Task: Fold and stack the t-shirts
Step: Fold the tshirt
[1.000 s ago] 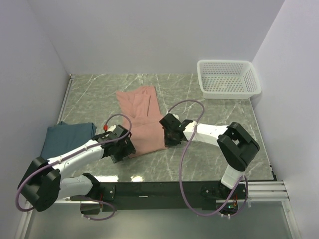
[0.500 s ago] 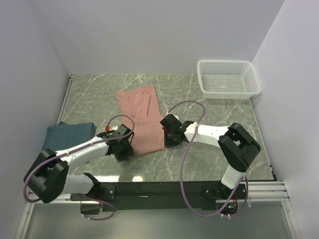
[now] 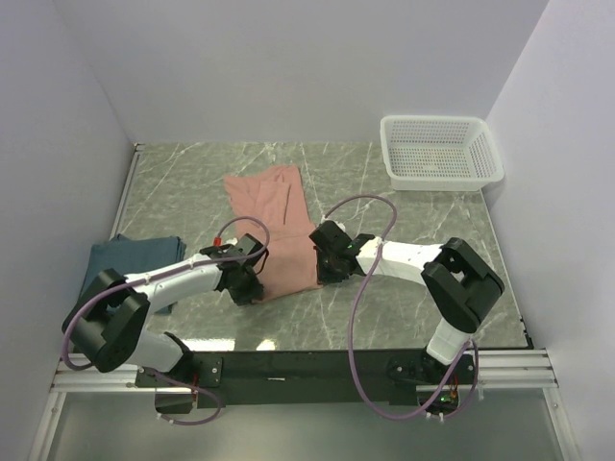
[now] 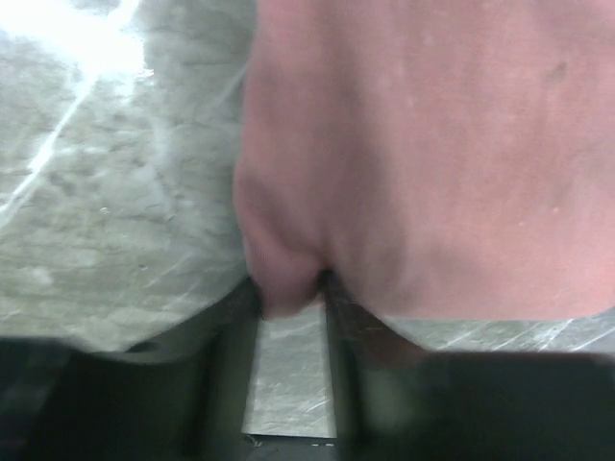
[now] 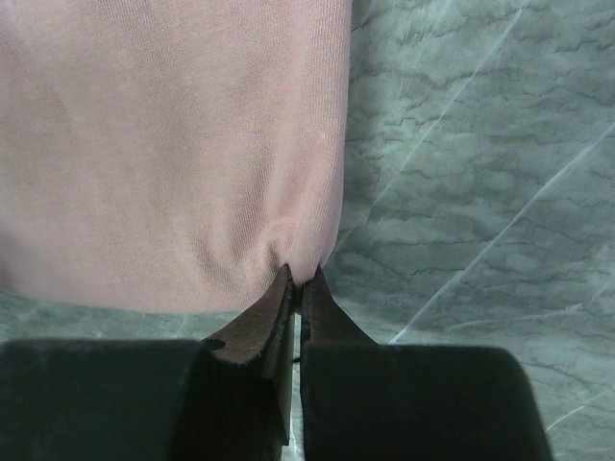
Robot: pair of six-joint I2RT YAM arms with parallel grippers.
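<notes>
The salmon-pink t-shirt [image 3: 279,221] lies folded into a long strip in the middle of the table. My left gripper [image 3: 252,283] is at its near left corner; in the left wrist view its jaws [image 4: 288,298] stand close together with a bunched lobe of the pink cloth [image 4: 432,144] between them. My right gripper [image 3: 322,264] is at the near right corner, and its jaws [image 5: 300,279] are shut on the edge of the pink cloth [image 5: 163,125]. The dark teal-blue t-shirt [image 3: 130,261] lies folded at the left edge, partly behind the left arm.
A white mesh basket [image 3: 440,152] stands at the far right corner. Walls close in the table on the left, back and right. The marble table [image 3: 413,216] shows bare between the shirt and the basket.
My left gripper has moved right, onto the near left corner of the pink t-shirt. The right gripper has stayed at the near right corner.
</notes>
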